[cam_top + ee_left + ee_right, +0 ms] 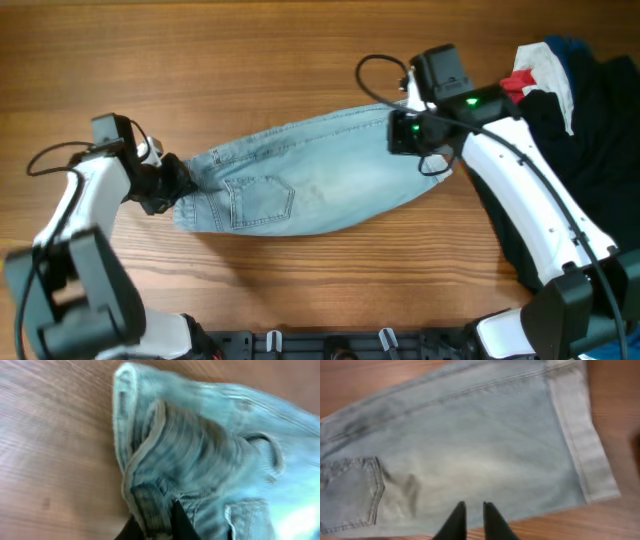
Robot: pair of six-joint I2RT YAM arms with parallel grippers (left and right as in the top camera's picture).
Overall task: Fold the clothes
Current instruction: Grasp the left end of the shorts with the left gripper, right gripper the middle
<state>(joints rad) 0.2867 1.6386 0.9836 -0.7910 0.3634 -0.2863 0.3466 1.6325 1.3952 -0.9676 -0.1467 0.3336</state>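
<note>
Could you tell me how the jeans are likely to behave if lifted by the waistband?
Probably floppy: the jeans bunch into soft folds where the left gripper pinches them. They are likely fairly heavy for cloth, given the thick seams and doubled layers, so the far end may drag on the wooden table rather than lift clear.

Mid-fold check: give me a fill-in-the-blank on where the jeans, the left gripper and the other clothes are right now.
1. The pale-blue faded denim jeans lie on a ___ table.
2. The left gripper grips the jeans at their ___ end.
3. The stitched back pocket lies nearer the ___ gripper.
4. The heap of black, white and red garments sits on the robot's ___ side.

Missing words: wooden; waistband; left; right.
</note>
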